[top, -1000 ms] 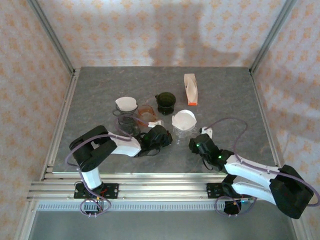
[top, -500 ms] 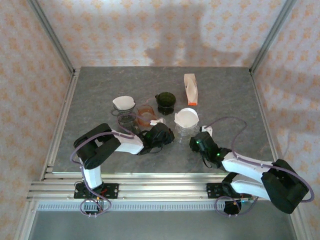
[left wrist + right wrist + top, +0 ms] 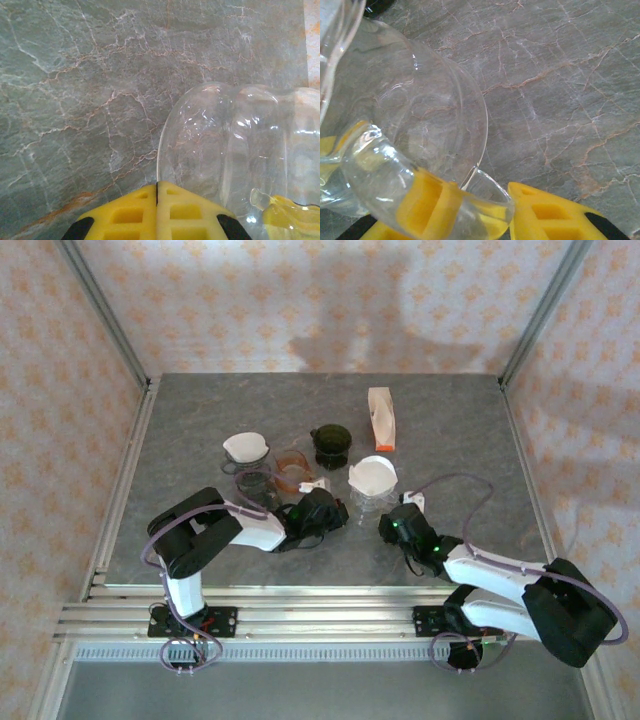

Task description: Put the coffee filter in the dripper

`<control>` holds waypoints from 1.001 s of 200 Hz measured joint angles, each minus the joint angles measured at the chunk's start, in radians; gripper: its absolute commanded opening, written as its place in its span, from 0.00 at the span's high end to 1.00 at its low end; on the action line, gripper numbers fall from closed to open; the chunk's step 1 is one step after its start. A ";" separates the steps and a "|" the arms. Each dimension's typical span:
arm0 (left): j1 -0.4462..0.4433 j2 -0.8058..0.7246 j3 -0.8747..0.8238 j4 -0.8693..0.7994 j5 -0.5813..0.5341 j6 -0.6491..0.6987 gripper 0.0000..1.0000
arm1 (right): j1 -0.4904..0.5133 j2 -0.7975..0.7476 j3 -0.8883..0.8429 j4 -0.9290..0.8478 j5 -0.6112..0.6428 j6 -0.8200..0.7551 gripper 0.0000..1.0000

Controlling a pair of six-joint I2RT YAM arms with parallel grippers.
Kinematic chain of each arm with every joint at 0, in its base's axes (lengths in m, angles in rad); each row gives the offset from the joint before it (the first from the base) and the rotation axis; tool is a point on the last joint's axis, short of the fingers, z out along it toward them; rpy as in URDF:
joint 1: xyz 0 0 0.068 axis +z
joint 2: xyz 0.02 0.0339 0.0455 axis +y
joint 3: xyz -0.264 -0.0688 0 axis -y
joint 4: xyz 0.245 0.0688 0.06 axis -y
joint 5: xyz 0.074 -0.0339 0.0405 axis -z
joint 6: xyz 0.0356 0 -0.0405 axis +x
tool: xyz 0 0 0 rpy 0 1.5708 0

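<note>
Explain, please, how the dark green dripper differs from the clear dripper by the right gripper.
The dark green dripper is tinted, the clear dripper transparent. The dark green dripper holds no filter; the clear dripper holds a white filter. The right gripper clasps the clear dripper's handle; the dark green dripper stands free. Both are upright.

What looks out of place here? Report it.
Nothing stands out: no spill or breakage on the marble table, and the white filter sits in the clear dripper that the right pincer holds by its handle.

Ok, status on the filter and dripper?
Left end effector shut, empty, by glass dripper. Right end effector gripping its handle. Filter sitting in dripper. Nothing in the way.
</note>
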 measured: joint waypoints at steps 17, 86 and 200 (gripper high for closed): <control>-0.005 0.000 -0.005 0.004 0.000 0.000 1.00 | 0.000 0.000 0.000 0.000 0.000 0.000 0.68; -0.032 0.000 -0.015 0.009 -0.012 -0.011 1.00 | 0.000 0.000 0.000 0.000 0.000 0.000 0.68; -0.082 0.000 -0.040 0.016 -0.027 -0.035 1.00 | 0.001 -0.001 0.000 0.002 -0.013 0.005 0.62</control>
